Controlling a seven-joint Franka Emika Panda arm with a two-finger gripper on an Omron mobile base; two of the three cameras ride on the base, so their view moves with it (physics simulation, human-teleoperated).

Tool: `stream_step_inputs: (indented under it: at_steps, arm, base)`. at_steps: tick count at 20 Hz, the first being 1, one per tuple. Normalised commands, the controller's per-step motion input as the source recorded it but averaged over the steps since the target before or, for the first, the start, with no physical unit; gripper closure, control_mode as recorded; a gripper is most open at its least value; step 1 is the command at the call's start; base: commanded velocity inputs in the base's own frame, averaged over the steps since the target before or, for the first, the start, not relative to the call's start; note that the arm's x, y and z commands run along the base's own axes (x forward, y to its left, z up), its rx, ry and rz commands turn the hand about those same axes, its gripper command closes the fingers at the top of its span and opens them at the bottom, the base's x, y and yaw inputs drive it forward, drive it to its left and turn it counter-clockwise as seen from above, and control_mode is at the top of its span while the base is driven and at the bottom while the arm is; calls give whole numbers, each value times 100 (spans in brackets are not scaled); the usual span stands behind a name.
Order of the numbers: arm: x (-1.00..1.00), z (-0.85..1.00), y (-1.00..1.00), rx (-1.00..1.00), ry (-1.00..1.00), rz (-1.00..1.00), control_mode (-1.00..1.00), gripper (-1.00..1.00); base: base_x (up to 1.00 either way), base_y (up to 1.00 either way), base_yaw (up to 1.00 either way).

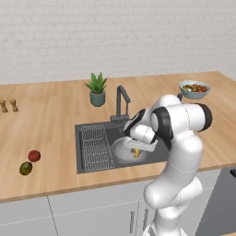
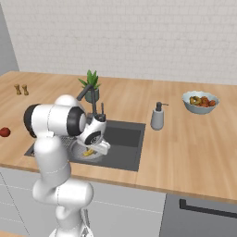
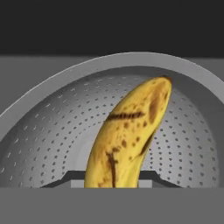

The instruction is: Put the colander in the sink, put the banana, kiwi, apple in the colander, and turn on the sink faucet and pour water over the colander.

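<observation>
The gripper (image 3: 113, 181) is clamping the lower end of the banana (image 3: 127, 131), its dark fingertips (image 3: 61, 180) just showing on either side of the fruit. The banana is hanging over the perforated bowl of the colander (image 3: 48, 127), which is sitting inside the sink (image 1: 156, 154) beside a flat wire rack (image 1: 96, 148). Behind the basin the sink faucet (image 1: 121, 102) is standing, with a potted plant (image 1: 97, 89) beyond it. Off to the left on the wooden counter (image 1: 50, 120), the kiwi (image 1: 26, 168) and the apple (image 1: 34, 156) are lying close together. Farther right, a soap dispenser (image 2: 158, 116) and a fruit bowl (image 2: 200, 102) are resting.
</observation>
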Motion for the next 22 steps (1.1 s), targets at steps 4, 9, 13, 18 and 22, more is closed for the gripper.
stream_step_inputs:
  at_steps: [4, 9, 13, 18, 22]
  arm:
    - [10, -13, 0, 0, 0, 0, -100, 100]
    - [1, -10, 8, 0, 0, 0, -100, -100]
    - [0, -7, 16, -2, 0, 0, -100, -100]
    - [-9, 1, 7, -4, 0, 0, -100, -100]
    - [-24, 18, 0, -2, 0, 0, -100, -100]
  base:
    - [0, 0, 0]
    - [0, 0, 0]
    - [0, 0, 0]
    - [0, 0, 0]
    - [0, 0, 0]
